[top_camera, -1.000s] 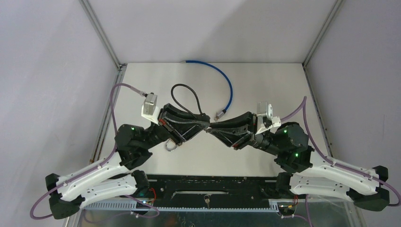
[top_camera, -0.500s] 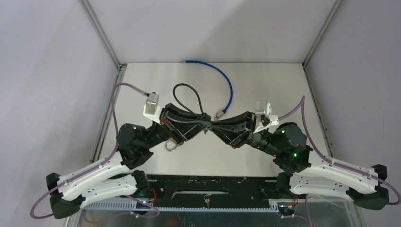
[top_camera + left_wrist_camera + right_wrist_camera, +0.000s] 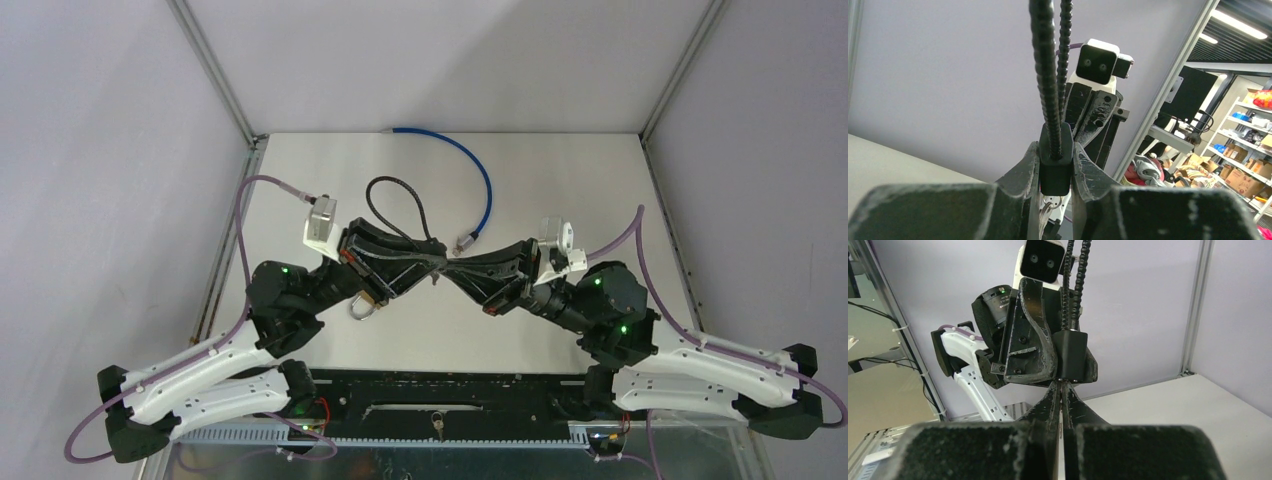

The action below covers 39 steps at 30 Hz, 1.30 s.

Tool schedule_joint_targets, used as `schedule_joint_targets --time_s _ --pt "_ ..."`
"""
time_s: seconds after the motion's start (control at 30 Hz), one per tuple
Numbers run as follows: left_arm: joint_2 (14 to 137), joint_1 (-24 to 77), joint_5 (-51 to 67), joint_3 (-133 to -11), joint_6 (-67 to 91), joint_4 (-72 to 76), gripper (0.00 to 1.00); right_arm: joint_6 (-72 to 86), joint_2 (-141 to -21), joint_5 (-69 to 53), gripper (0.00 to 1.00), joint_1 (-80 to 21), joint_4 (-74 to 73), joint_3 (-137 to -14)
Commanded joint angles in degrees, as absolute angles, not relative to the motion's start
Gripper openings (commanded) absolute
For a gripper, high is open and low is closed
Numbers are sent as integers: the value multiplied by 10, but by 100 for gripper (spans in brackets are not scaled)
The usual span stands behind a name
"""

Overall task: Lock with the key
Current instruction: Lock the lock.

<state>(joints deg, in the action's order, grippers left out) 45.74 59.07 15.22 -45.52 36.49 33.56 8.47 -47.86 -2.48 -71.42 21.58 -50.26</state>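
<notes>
My left gripper (image 3: pixel 428 262) is shut on a black lock body (image 3: pixel 1055 165) and holds it above the table. The lock's black ribbed cable loop (image 3: pixel 392 205) rises from it (image 3: pixel 1047 75). My right gripper (image 3: pixel 452 268) meets the lock from the right. Its fingertips are pressed together at the lock's underside (image 3: pixel 1071 357), shut on a thin key (image 3: pixel 1062 383) that barely shows. A key ring (image 3: pixel 1058 202) with keys hangs under the lock. In the right wrist view the left gripper's fingers (image 3: pixel 1030 347) clamp the lock.
A blue cable (image 3: pixel 487 195) with a metal plug end (image 3: pixel 463 240) lies on the table behind the grippers. A small padlock with a silver shackle (image 3: pixel 362 305) lies under the left arm. Metal frame posts (image 3: pixel 215 70) stand at the back corners.
My right arm has shifted slightly left toward the lock and its wrist has turned a little. The left gripper holds the lock nearly still.
</notes>
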Motion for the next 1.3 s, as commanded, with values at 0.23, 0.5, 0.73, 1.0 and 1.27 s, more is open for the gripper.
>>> schedule_joint_targets --time_s 0.23,0.5,0.73,1.0,1.27 --pt "452 590 141 -465 359 339 0 -122 -514 201 0 -819 250 -504" --pt "454 590 139 -465 358 336 0 -234 -545 311 0 -868 302 -504" --pt "451 590 136 -462 359 337 0 -302 -562 349 0 -890 336 -504" --pt "444 590 120 -452 358 338 0 -262 -541 350 17 -890 334 -504" --pt "435 590 112 -449 352 332 0 -211 -494 303 30 -879 372 -465"
